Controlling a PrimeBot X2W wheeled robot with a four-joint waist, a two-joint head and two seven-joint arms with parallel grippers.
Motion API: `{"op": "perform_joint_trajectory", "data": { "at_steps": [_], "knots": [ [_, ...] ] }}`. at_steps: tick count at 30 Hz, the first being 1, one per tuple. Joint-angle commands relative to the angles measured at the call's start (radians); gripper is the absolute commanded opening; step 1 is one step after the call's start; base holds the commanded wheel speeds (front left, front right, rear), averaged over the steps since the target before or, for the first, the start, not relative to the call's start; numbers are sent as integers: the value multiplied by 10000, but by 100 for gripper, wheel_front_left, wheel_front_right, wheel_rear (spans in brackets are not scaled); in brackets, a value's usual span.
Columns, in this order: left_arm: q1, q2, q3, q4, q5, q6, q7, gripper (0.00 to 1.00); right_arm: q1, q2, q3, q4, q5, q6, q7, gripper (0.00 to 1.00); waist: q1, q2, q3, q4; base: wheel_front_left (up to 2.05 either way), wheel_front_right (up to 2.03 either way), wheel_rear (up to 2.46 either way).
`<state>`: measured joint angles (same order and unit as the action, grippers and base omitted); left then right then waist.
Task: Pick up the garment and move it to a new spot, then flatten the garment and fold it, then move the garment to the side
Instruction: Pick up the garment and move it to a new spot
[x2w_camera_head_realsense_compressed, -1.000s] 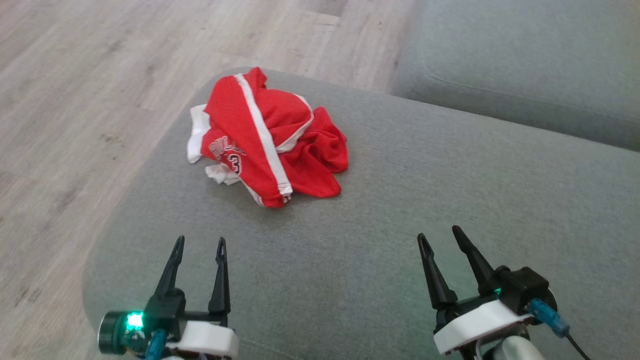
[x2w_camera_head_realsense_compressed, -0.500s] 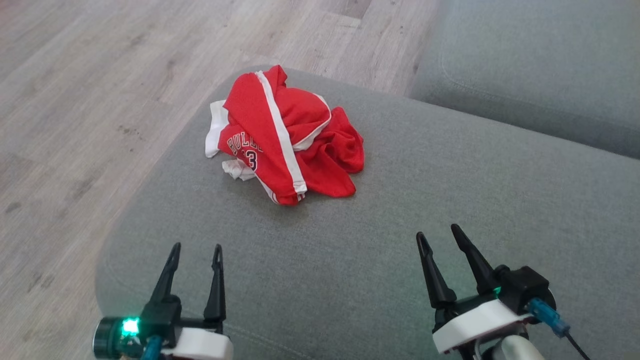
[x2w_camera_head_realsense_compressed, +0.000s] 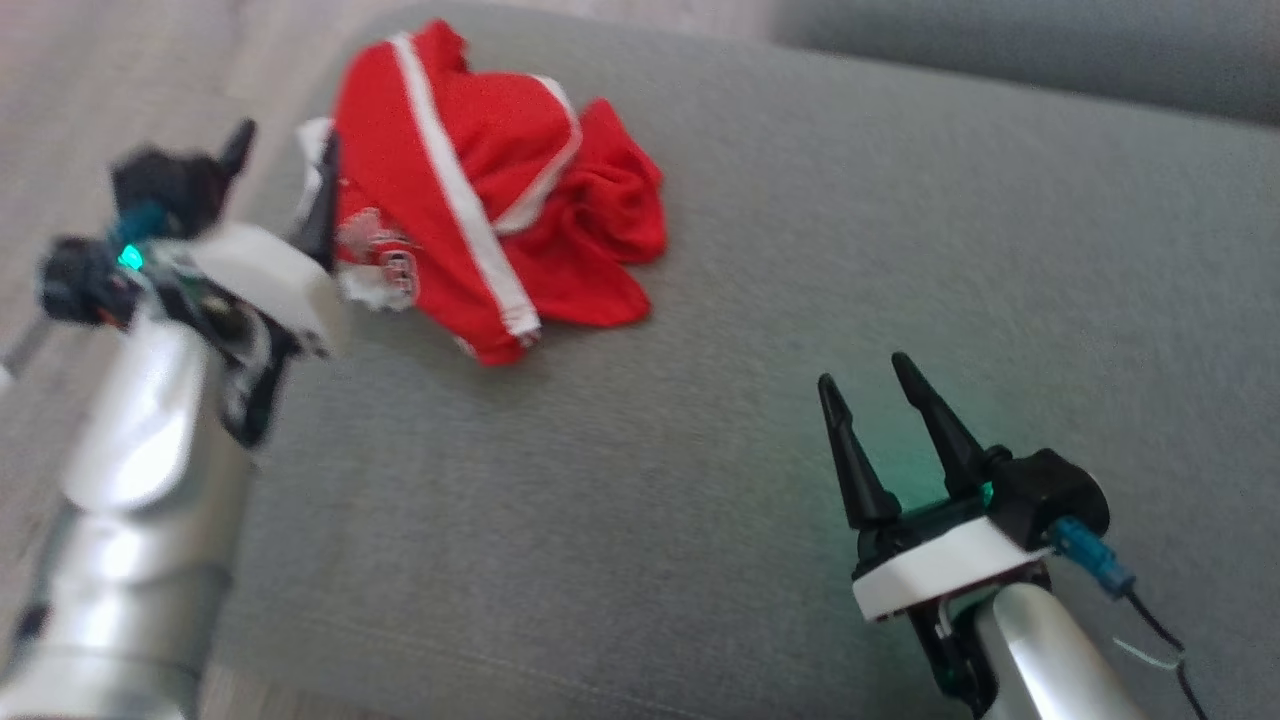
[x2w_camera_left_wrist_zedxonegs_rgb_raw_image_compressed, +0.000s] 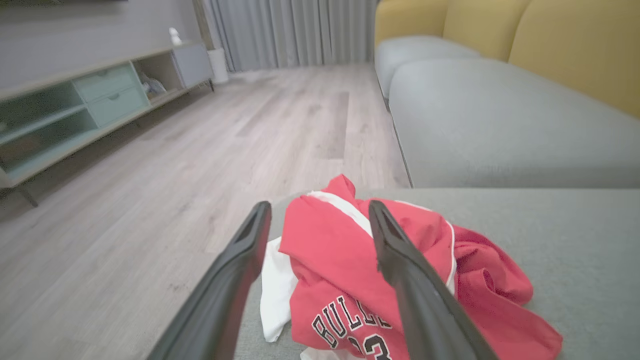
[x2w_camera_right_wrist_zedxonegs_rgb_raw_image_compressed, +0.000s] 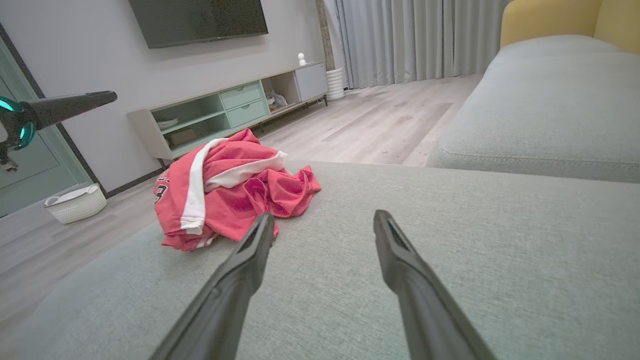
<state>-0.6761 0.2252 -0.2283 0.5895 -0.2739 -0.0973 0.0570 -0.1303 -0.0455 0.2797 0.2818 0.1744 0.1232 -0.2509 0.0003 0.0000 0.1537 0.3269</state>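
Red/white jersey (x2w_camera_head_realsense_compressed: 480, 210), crumpled heap, near grey couch cushion's (x2w_camera_head_realsense_compressed: 800, 250) edge.

The red garment (x2w_camera_left_wrist_zedxonegs_rgb_raw_image_compressed: 325, 260) carries the only writing. In the left wrist view, black letters (x2w_camera_left_wrist_zedxonegs_rgb_raw_image_compressed: 342, 320) edged in white arc across its front and read "BULL" (what follows is hidden), and under them stands a number (x2w_camera_left_wrist_zedxonegs_rgb_raw_image_compressed: 369, 348) ending in 3, its first digit cut by the bottom edge and unsure. In the right wrist view a single digit (x2w_camera_right_wrist_zedxonegs_rgb_raw_image_compressed: 161, 191), a "3", shows on the garment's left fold, while in the head view the print (x2w_camera_head_realsense_compressed: 388, 262) is too blurred to read.
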Motion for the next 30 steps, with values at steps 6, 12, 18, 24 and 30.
{"op": "perform_joint_trajectory", "data": {
  "at_steps": [6, 12, 18, 24, 30],
  "knots": [
    [-1948, 1053, 95, 1790, -320, -255, 1103, 100, -626, -47, 126, -391, 266, 75, -109, 100, -3, 0, 1324, -1291, 0, 0, 0],
    [-2789, 1307, -130, 3457, -675, -317, 1247, 100, -831, -47, -79, -562, 216, 75, -109, 100, -3, 0, 1787, -1566, 0, 0, 0],
    [-3106, 1148, -406, 4124, -974, -329, 736, 0, -868, -47, -196, -545, 211, 75, -109, 100, -3, 0, 1810, -1490, 0, 0, 0],
    [-3528, 1244, -764, 3911, -1122, -331, -960, 0, -872, -47, -225, -427, 243, 75, -109, 100, -3, 0, 1550, -1364, 0, 0, 0],
    [-4001, 1311, -650, 3064, -1469, -332, -2945, 0, -732, -47, -169, -295, 392, 75, -109, 100, -3, 0, 852, -1391, 0, 0, 0]
  ]
}}
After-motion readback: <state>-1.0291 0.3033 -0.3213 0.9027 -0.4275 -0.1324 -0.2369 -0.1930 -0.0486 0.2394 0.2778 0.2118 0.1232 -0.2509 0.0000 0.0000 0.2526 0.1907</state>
